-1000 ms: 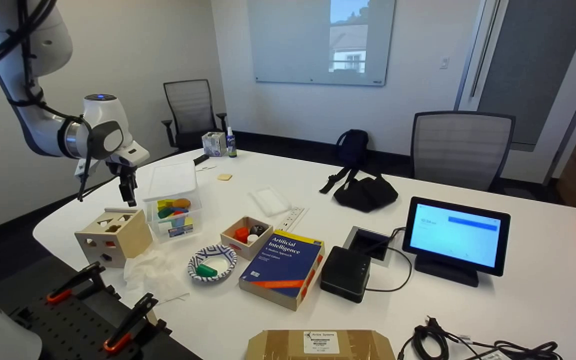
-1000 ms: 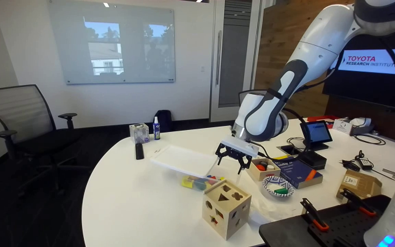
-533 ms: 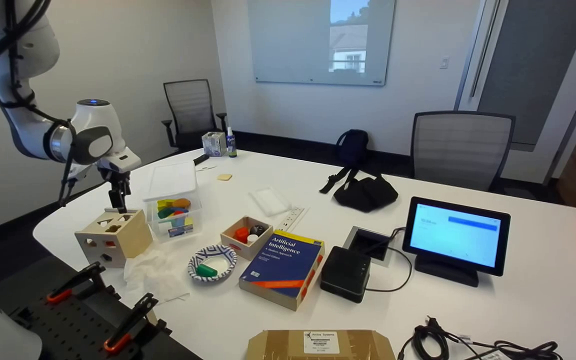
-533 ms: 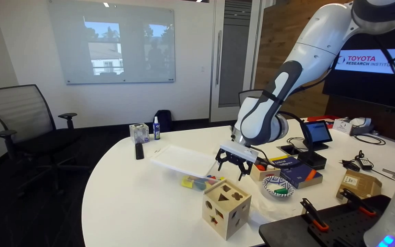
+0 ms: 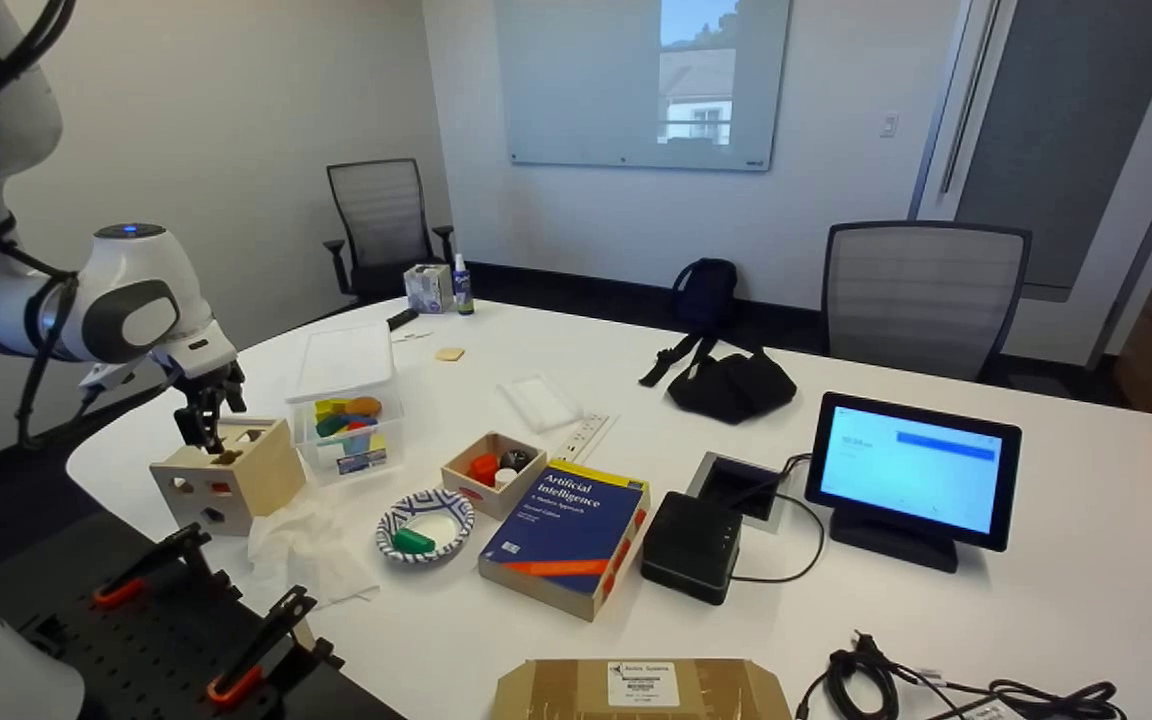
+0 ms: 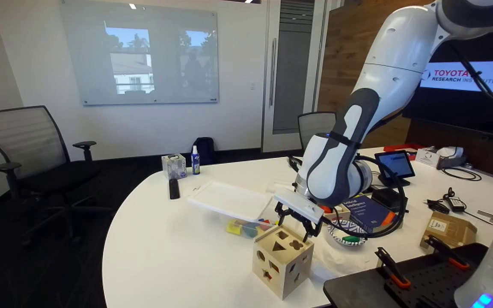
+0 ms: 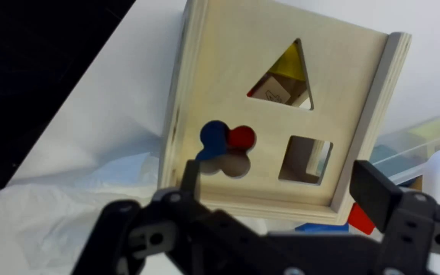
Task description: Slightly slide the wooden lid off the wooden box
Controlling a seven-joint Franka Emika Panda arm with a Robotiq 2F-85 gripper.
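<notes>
Lid (image 7: 275,118): thin pale panel, flat in the top of the wooden box (image 6: 282,276), btwn two raised rails (image 7: 371,122), w/ a triangle hole (image 7: 287,84), clover hole (image 7: 225,149) & square hole (image 7: 304,162). Looks fully seated, so the slide prob. hasn't begun. Roughly square, no real long axis; the rails set its line of travel.

Jaws: spread wide, nothing gripped. They stand at the clover/square end; in the wrist view one overlaps the edge by the clover hole, the other overlaps the rail's outer side by the square hole. Whether either touches wood, can't tell.

Key bit: most of the lid lies ahead of the jaws, running off to the triangle end. There's a low lip (image 7: 269,209) at the near end & none visible at the far one, so I'd guess the lid wants pushing away from the jaws, along the rails. Just a nudge, per task. Too much down-force may jam it, & w/ nothing visibly pinning the box, the whole thing could skid instead.

Only one arm (image 6: 353,124), so no Q which is nearer. Box is on the white counter (image 6: 165,248), w/ crumpled paper (image 5: 301,550) at its side in an exterior view & a clear tub (image 5: 318,464) of coloured blocks (image 5: 354,427) near it in both exterior views. Bowl (image 5: 388,515) further out.
</notes>
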